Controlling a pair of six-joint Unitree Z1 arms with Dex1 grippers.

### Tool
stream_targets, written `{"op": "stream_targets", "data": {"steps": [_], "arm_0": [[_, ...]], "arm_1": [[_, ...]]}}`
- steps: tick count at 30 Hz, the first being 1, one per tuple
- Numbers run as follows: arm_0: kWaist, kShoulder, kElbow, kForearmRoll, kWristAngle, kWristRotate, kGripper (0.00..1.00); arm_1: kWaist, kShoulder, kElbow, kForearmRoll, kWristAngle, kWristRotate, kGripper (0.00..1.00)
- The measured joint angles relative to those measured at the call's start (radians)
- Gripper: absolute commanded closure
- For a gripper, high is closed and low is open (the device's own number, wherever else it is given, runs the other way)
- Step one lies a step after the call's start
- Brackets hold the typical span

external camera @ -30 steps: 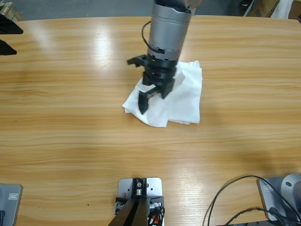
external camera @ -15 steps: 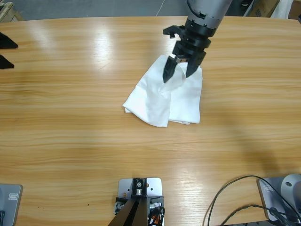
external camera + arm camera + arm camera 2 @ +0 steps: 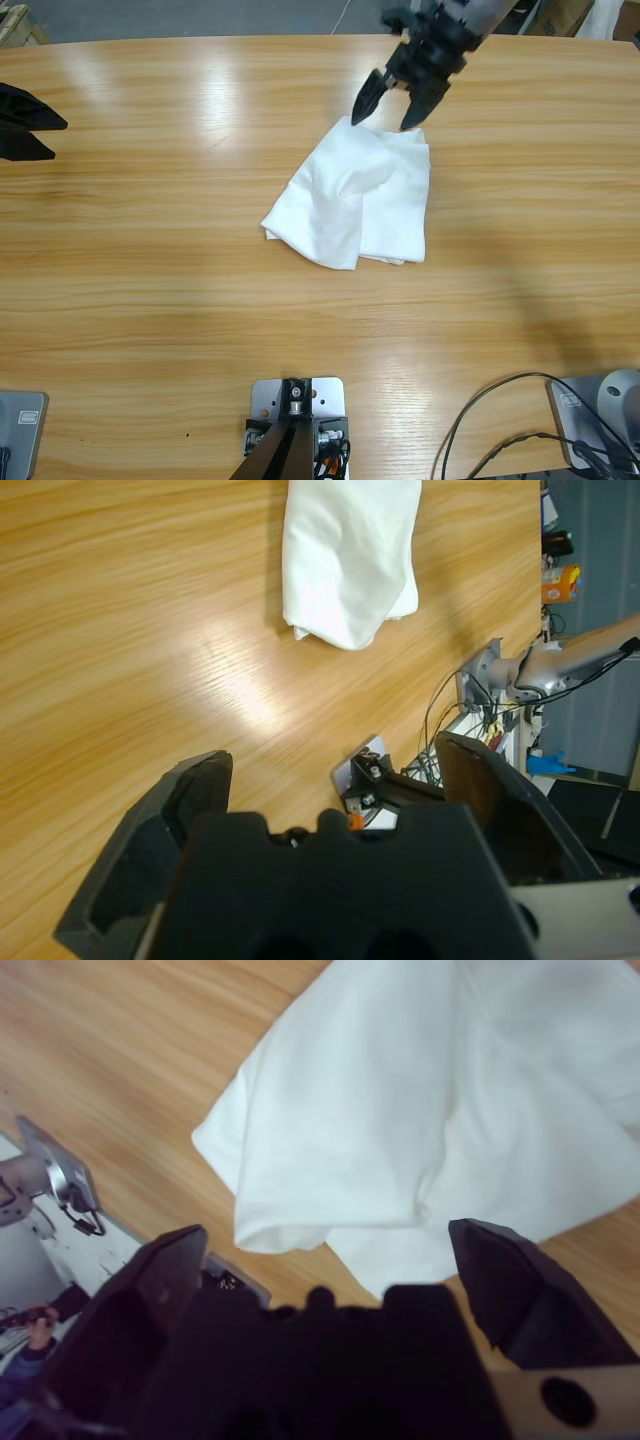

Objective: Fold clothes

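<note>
The clothes (image 3: pixel 350 200) are one white T-shirt lying as a folded, slightly rumpled bundle in the middle of the wooden table, with a raised wrinkle near its far edge. My right gripper (image 3: pixel 385 115) hangs open just above and beyond that far edge, holding nothing. The right wrist view looks down between the spread jaws of the right gripper (image 3: pixel 330 1245) at the clothes (image 3: pixel 400 1110). My left gripper (image 3: pixel 30 120) sits open at the table's left edge, far from the shirt. In the left wrist view the left gripper (image 3: pixel 335 760) is over bare wood, and the clothes (image 3: pixel 345 560) lie at the top.
Bare wooden tabletop (image 3: pixel 150 260) surrounds the shirt on every side. Black cables (image 3: pixel 480 420) loop over the near right corner. Cardboard boxes (image 3: pixel 565 15) stand beyond the far right edge.
The right gripper has lifted off the shirt's near-left part and drawn back to the far right, open, leaving the shirt lying. The left gripper has edged in from the left.
</note>
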Motion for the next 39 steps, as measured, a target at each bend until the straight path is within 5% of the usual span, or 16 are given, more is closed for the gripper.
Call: {"op": "stream_targets", "data": {"steps": [10,11,14,15,39], "arm_0": [[0.000,0.036,0.000,-0.011,0.000,0.008,0.202],[0.000,0.037,0.000,-0.011,0.000,0.010,0.202],[0.000,0.037,0.000,-0.012,0.000,0.015,0.202],[0.000,0.037,0.000,-0.012,0.000,0.017,0.202],[0.000,0.070,0.000,-0.020,0.000,0.035,0.202]], "arm_1": [[0.000,0.000,0.194,-0.150,0.021,0.030,0.047],[0.000,0.000,0.201,-0.153,0.021,0.030,0.153],[0.000,0.000,0.218,-0.159,0.021,0.031,0.876],[0.000,0.000,0.221,-0.160,0.021,0.032,1.000],[-0.001,-0.071,0.269,-0.177,0.008,0.046,1.000]]}}
